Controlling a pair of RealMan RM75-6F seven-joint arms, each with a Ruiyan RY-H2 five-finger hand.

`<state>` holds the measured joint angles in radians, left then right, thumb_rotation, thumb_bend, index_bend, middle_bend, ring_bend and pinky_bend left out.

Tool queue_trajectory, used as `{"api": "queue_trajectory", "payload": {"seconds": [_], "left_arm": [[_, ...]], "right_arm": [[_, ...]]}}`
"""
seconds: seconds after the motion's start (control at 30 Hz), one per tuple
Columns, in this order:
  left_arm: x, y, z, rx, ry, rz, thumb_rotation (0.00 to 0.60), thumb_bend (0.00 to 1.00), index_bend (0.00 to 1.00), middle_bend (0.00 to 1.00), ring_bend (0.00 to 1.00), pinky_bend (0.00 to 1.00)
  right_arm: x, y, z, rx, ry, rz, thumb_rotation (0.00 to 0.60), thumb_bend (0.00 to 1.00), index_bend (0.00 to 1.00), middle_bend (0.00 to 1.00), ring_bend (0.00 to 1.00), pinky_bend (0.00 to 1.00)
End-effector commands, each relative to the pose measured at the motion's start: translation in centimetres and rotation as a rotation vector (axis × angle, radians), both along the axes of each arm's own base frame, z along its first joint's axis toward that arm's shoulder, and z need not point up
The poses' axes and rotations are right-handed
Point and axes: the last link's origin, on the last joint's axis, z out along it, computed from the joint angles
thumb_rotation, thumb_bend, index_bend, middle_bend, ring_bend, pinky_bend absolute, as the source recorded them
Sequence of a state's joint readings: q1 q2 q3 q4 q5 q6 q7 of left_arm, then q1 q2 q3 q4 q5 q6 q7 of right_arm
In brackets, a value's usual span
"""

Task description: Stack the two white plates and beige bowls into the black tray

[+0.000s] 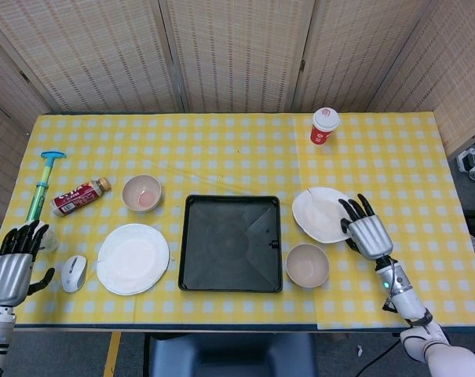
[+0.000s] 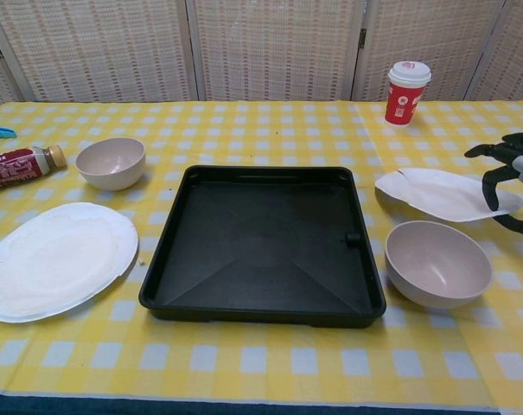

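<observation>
Two plates and two bowls sit outside the tray (image 1: 230,243) at frame centre. The right hand (image 1: 366,232) grips the right plate's (image 1: 322,214) outer edge, thumb beneath and fingers on top, its far rim tilted just off the cloth in the chest view. The left plate (image 1: 133,258) and left bowl (image 1: 141,192) lie left of the tray; the right bowl (image 1: 307,265) stands at its lower right corner. The left hand (image 1: 9,267), fingers loosely spread and holding nothing, waits at lower left. Best practice: lift level, clear the tray wall, lower the plate flat to the centre.
</observation>
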<state>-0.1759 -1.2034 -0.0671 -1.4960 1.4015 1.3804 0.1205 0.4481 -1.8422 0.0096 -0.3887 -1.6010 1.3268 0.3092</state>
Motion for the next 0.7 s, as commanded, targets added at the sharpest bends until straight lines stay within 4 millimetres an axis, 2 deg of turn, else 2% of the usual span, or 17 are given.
{"api": "queue_trajectory", "payload": {"seconds": [0.03,0.2,0.33,0.5,0.7], "left_arm": [[0.0,0.0,-0.1,-0.003,-0.002,0.000,0.600,0.36,0.01,0.04,0.01,0.08],[0.2,0.0,-0.1,-0.007,-0.009,-0.005,0.600,0.36,0.02,0.04,0.01,0.08],[0.2,0.0,0.0,-0.010,-0.015,-0.006,0.600,0.36,0.02,0.04,0.01,0.08],[0.4,-0.2,0.5,0.002,-0.027,-0.009,0.600,0.36,0.02,0.04,0.01,0.07],[0.3,-0.5,1.0,0.015,-0.042,-0.007,0.600,0.36,0.02,0.04,0.01,0.07]], "right_arm": [[0.9,0.6,1.6,-0.065,-0.065,0.067,0.600,0.55,0.67,0.15,0.14,0.00],[3.2,1.7,2.6,-0.110,-0.147,0.173,0.600,0.55,0.67,0.16,0.14,0.00],[6.2,2.2,2.3,-0.100,-0.159,0.283,0.600,0.55,0.67,0.16,0.14,0.00],[10.2,2.0,0.6,-0.026,-0.159,0.358,0.600,0.55,0.67,0.16,0.14,0.00],[14.0,1.2,-2.0,0.049,-0.142,0.402,0.600,0.55,0.67,0.16,0.14,0.00]]}}
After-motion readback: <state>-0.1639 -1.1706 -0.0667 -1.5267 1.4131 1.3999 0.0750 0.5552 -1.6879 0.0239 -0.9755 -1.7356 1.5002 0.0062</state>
